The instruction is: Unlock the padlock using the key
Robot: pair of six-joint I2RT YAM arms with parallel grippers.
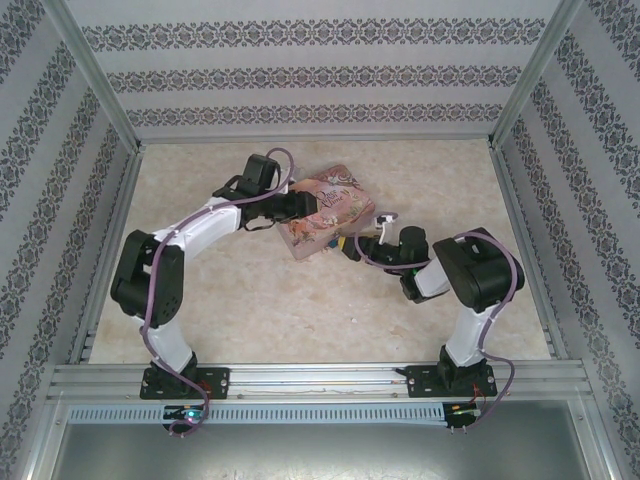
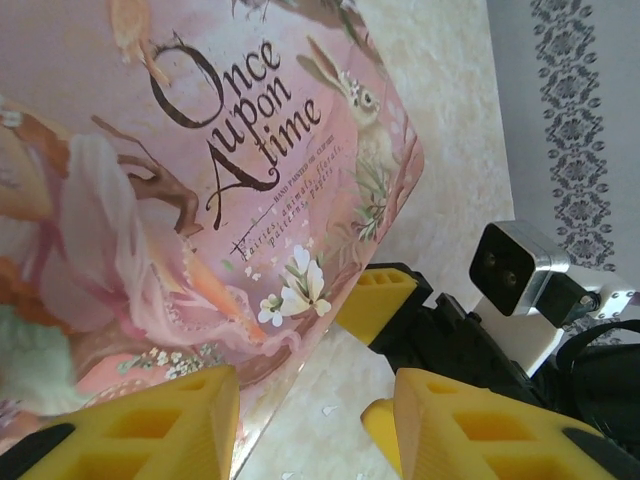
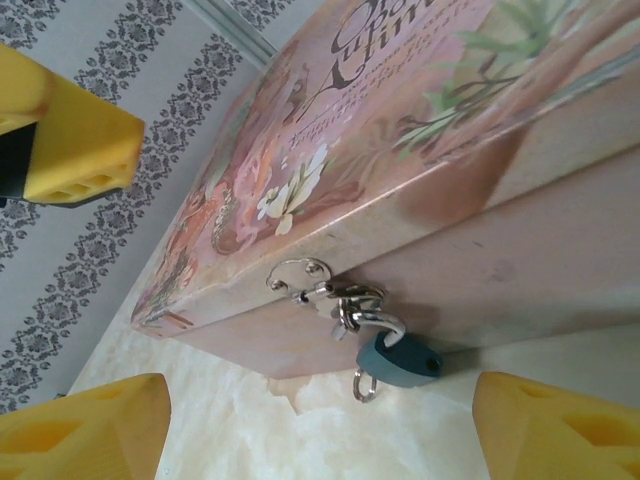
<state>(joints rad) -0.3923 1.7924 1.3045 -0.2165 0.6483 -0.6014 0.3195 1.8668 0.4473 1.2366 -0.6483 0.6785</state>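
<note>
In the right wrist view, the padlock (image 3: 398, 358) hangs from a silver clasp (image 3: 320, 290) on the side wall of the pink tin (image 3: 420, 130), just above the counter (image 3: 230, 420). From above it is too small to make out. The left wrist view shows the lid's writing, "Once Upon A time", with a finer line beneath that is largely legible. The left end effector (image 2: 310, 425) is spread at the tin's edge. The right end effector (image 3: 320, 425) is spread wide and holds nothing.

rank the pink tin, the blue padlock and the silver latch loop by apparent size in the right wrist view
1. pink tin, by far largest
2. padlock, shackle included
3. silver latch loop, slightly smaller, a close call
</note>
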